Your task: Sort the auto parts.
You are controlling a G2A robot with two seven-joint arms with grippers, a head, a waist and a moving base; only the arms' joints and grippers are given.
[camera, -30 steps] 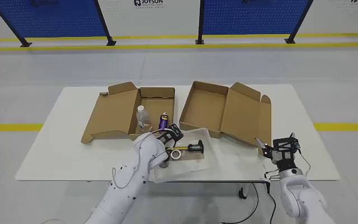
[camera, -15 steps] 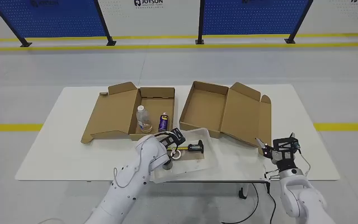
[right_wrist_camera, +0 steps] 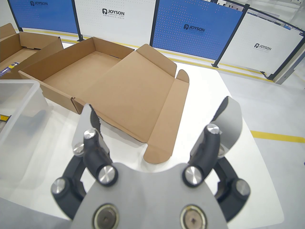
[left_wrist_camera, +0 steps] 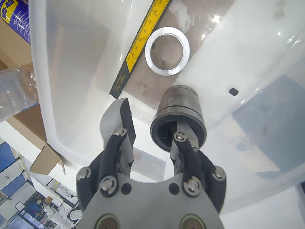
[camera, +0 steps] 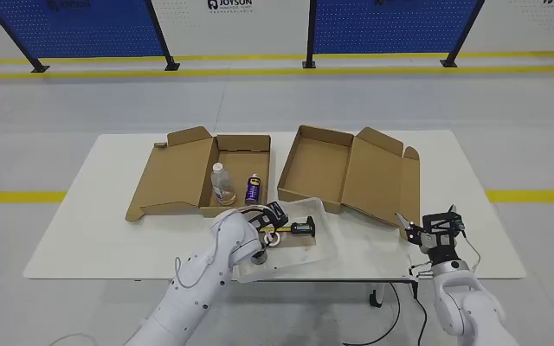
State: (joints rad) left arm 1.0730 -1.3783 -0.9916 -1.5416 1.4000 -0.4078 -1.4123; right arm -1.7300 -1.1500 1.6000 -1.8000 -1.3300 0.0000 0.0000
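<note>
Left gripper [left_wrist_camera: 150, 117] jaws spread inside the clear bin [left_wrist_camera: 71, 72] at the tabletop [camera: 112, 216] near edge. One finger sits in the upright steel bearing [left_wrist_camera: 177, 110] bore, the other just outside its wall, apart. Right gripper [right_wrist_camera: 157, 107] jaws spread, over the near right corner.

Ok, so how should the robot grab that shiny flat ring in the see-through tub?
Pinch its rim, coming straight down from above: one finger through the hole, the other outside. The ring lies flat on the floor of the tub, so it is probably too thin to squeeze from the sides. Pick the part of the rim away from the yellow ruler, which lies right beside it.
</note>
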